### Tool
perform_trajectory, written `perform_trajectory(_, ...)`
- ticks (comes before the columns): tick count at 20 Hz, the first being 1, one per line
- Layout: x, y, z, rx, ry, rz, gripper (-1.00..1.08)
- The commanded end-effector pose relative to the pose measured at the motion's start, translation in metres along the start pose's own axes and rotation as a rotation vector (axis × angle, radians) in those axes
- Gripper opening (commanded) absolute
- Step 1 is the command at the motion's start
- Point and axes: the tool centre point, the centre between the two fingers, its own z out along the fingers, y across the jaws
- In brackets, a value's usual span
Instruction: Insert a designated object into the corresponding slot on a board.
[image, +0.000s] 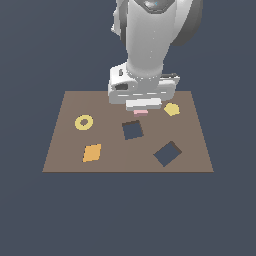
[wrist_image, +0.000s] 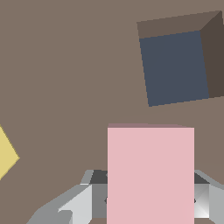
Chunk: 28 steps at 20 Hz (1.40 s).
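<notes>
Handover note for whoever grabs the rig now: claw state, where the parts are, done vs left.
Claw: shut on the pink block, at the far edge of the brown board, beside the yellow pentagon.
Diamond-turned slot: empty, toward the exterior view's right, nearer the camera than the claw.
Less tilted square hole: also empty, close in front of the claw; not the target.
Done: block grasped.
Left: carry to the diamond-turned slot, align, insert, release.

arm: glossy white-grey rounded links (image: 147, 35) | wrist: boxy white block, dark recesses | fingers (wrist_image: 78, 203): grey, faceted
</notes>
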Motion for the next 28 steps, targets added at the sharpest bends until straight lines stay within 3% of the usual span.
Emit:
perform_trajectory(1, 0.009, -0.012, -0.001, 0.0, 0.001, 0.08, -1.0)
perform_trajectory(15, 0.084, -0.063, -0.004, 0.001, 0.001, 0.557, -1.0)
perform_trajectory(28, 0.149, -0.071, -0.007, 0.001, 0.001, 0.899, -1.0)
